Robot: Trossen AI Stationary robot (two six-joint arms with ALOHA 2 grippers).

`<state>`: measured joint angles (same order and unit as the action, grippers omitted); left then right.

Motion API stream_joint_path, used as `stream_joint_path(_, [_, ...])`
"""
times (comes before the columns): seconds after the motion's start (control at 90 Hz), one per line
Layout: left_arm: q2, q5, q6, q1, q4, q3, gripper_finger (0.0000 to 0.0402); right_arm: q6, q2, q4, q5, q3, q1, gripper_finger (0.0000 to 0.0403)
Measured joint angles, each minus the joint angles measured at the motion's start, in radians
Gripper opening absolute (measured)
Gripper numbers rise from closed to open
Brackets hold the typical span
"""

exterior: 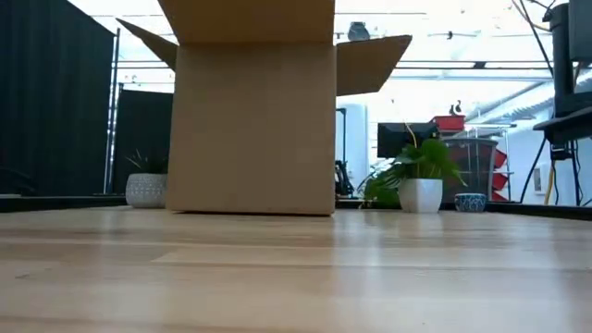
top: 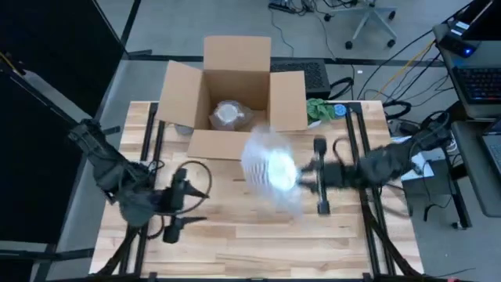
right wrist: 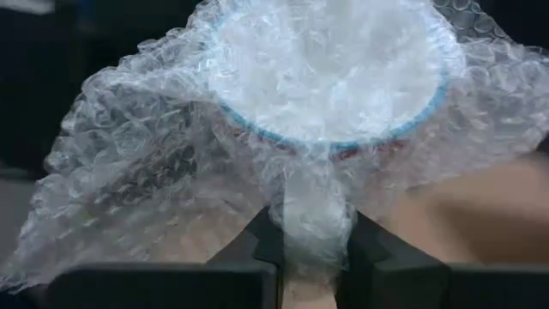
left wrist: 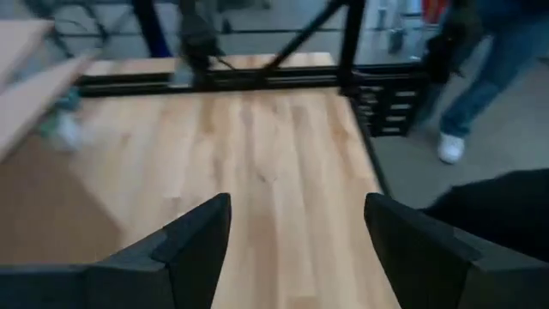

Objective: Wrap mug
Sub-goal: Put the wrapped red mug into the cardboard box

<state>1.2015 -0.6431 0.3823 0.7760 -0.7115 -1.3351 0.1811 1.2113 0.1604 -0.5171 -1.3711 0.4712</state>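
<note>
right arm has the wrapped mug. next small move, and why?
Probably carry it toward the open cardboard box. The right gripper is shut on the bubble-wrapped blue-rimmed mug, held just short of the box's near flap. The left gripper waits open, apart.

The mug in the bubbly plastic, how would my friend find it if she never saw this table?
Start at the open cardboard box at the back of the wooden table. Just in front of it, the right gripper is shut on the bubble-wrapped mug. Another wrapped bundle lies inside the box, but only this one is held outside it, and a blue rim shows through its wrap.
</note>
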Motion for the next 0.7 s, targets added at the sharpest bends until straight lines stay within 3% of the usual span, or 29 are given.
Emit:
stream_joint_path(0.2, [-0.085, -0.088, 0.033, 0.007, -0.066, 0.02, 0.0258, 0.139, 0.065, 0.009, 0.087, -0.12, -0.337, 0.0035])
stream_joint_path(0.411, [-0.126, -0.121, 0.031, 0.007, -0.088, 0.028, 0.0258, 0.018, 0.212, 0.051, 0.322, -0.123, -0.704, 0.0035])
stream_joint_path(0.7, [-0.125, -0.151, 0.031, 0.007, -0.11, 0.029, 0.0258, -0.047, 0.451, 0.051, 0.393, -0.122, -0.837, 0.0035])
